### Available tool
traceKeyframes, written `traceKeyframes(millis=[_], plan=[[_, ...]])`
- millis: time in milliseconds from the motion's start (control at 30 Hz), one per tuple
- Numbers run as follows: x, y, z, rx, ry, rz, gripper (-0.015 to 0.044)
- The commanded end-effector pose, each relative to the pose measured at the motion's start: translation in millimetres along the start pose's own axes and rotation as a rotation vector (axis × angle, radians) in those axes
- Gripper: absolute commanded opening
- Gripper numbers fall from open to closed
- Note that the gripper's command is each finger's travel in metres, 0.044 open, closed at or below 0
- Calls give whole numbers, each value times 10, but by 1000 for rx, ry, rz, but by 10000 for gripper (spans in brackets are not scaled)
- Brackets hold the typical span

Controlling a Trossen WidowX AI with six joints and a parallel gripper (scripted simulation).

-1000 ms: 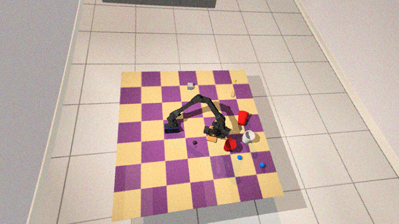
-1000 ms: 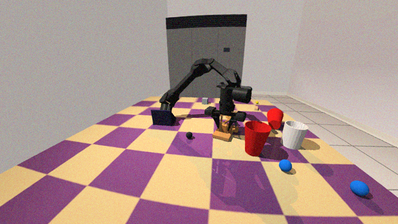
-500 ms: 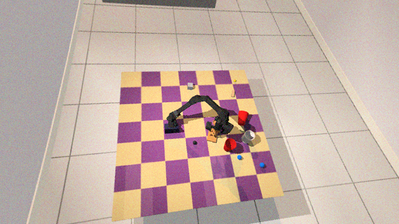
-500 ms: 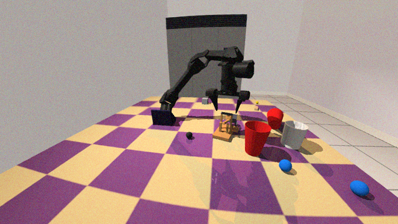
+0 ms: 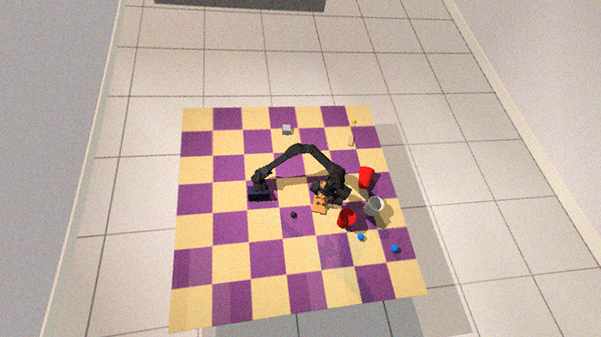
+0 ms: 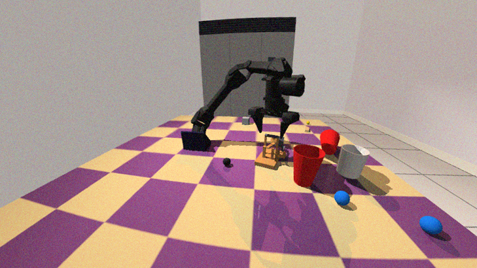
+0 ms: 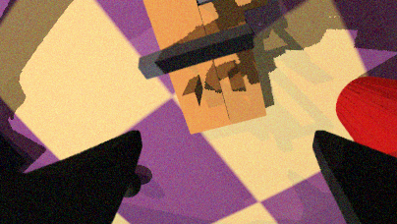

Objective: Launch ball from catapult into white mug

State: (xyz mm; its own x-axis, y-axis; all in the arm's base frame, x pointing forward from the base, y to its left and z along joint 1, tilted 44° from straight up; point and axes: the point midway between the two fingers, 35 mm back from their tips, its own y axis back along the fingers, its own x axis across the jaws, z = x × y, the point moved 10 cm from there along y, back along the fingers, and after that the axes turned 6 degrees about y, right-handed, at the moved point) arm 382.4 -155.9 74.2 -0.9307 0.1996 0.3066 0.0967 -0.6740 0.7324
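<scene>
The orange wooden catapult (image 5: pixel 319 207) (image 6: pixel 266 162) (image 7: pixel 198 120) stands on the mat with its dark crossbar raised. My gripper (image 6: pixel 270 134) (image 7: pixel 226 139) is open and empty, pointing down just above the catapult, with its fingers wide apart. The white mug (image 5: pixel 373 206) (image 6: pixel 350 162) stands upright to the right of the catapult. A small black ball (image 5: pixel 293 215) (image 6: pixel 226 161) lies on the mat left of the catapult in the exterior view. No ball can be made out on the catapult, whose throwing arm is partly hidden. The mug's bottom is hidden.
One red cup (image 5: pixel 346 220) (image 6: pixel 305 169) stands between catapult and mug; another red cup (image 5: pixel 365 176) (image 6: pixel 329 141) is behind. Two blue balls (image 5: pixel 360 236) (image 6: pixel 342 198) (image 5: pixel 394 248) (image 6: pixel 430 224) lie in front. A grey cube (image 5: pixel 286 129) (image 6: pixel 245 120), pale block (image 5: pixel 351 140) and yellow ball (image 5: pixel 354 121) lie farther back.
</scene>
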Motion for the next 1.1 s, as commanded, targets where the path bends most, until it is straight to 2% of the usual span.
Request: traceKeyframes(millis=[0, 1067], plan=[[2, 3, -5, 0, -135, 0, 440], [17, 39, -16, -1, -1249, 3, 440]])
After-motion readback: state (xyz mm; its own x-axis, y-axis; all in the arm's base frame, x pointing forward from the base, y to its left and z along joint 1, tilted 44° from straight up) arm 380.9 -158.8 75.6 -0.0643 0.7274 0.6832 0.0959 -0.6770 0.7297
